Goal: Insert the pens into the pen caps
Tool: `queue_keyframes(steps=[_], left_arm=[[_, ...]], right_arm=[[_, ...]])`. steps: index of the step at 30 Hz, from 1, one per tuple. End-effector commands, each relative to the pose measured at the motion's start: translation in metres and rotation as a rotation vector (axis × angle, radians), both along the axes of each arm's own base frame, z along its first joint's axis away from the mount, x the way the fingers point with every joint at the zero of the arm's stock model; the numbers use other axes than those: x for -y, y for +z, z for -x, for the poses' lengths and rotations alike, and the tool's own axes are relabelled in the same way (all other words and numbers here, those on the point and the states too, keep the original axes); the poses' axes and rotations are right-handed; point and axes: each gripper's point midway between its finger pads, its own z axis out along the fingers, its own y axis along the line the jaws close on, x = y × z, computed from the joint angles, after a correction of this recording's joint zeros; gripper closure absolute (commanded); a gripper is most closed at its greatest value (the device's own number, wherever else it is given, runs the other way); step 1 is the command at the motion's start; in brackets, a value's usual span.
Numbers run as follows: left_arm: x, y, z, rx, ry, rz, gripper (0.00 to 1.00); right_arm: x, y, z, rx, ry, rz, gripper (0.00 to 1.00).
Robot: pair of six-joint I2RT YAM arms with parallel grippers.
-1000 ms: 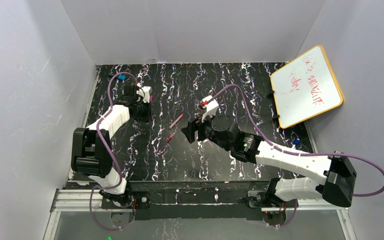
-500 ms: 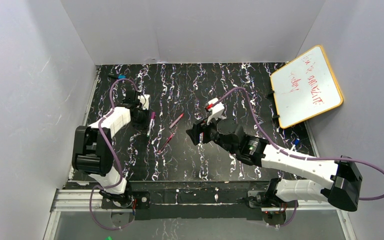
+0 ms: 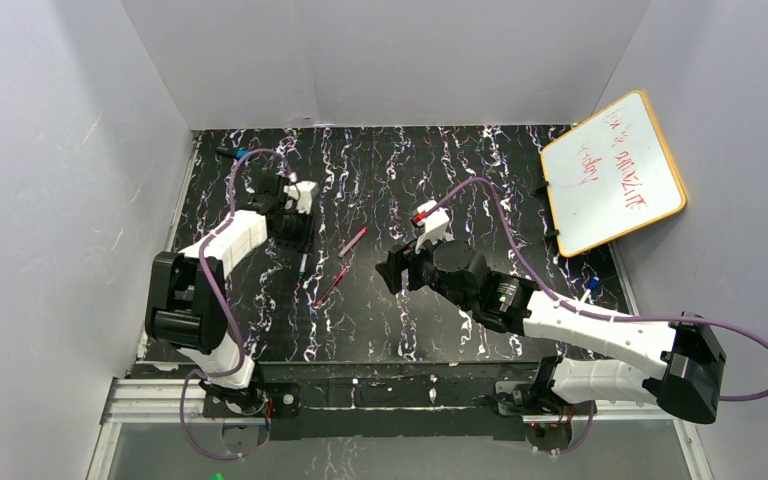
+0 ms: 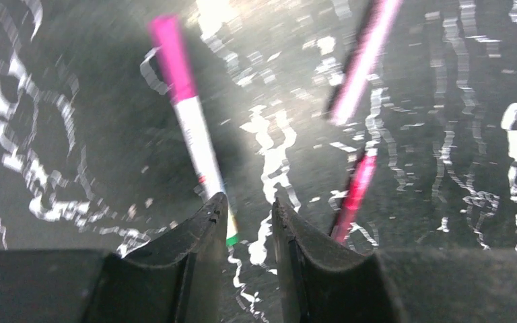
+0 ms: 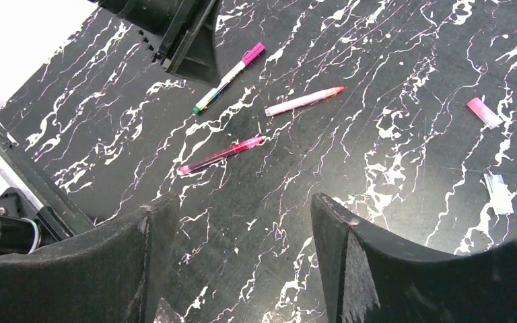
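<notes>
White pen (image 4: 195,134): lies flat on the surface (image 5: 377,168), green end just ahead of the gap between the left fingers (image 4: 209,222), magenta-capped end pointing away from them. Change: a second ago this pen was up in the left fingers; now they stand apart, a narrow gap, nothing clamped, and the pen is down. Judgement: this one looks capped and set aside, so the left arm is free for another.

Pink pen (image 4: 367,57): farther out, beyond the right-hand left finger. Magenta pen (image 4: 353,195): just beside that same finger. Both appear uncapped.

Pink cap (image 5: 483,112): loose, well off to the right of the right fingers (image 5: 155,229). These are spread wide, empty, hovering above the surface, with all three pens ahead of them.

Containers: none in view; pens and cap lie loose on the surface.
</notes>
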Motion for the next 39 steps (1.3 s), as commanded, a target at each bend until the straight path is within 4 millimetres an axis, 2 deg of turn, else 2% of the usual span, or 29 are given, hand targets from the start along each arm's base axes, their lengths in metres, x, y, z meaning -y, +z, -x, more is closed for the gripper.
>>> queue_keyframes(steps=[1,3,5,15,20,24,39], left_arm=[[0.060,0.051,-0.011,0.182,-0.253,0.067,0.71],[0.080,0.053,-0.010,0.205,-0.330,0.057,0.71],[0.088,0.051,-0.015,0.217,-0.338,0.042,0.71],[0.078,0.023,-0.051,0.231,-0.260,-0.076,0.71],[0.094,0.011,-0.050,0.205,-0.331,-0.016,0.71],[0.108,0.010,-0.048,0.215,-0.367,0.051,0.71],[0.107,-0.028,-0.031,0.090,-0.407,0.034,0.71]], right_arm=[[0.001,0.011,-0.005,0.016,-0.025,-0.041,0.21],[0.001,0.012,-0.004,0.014,-0.026,-0.042,0.21],[0.001,0.013,-0.004,0.014,-0.027,-0.042,0.21],[0.012,0.013,-0.003,0.021,-0.044,-0.029,0.19],[0.013,0.009,-0.003,0.018,-0.047,-0.019,0.19],[0.013,0.007,-0.005,0.017,-0.048,-0.012,0.18],[0.014,-0.001,-0.007,0.017,-0.053,0.018,0.17]])
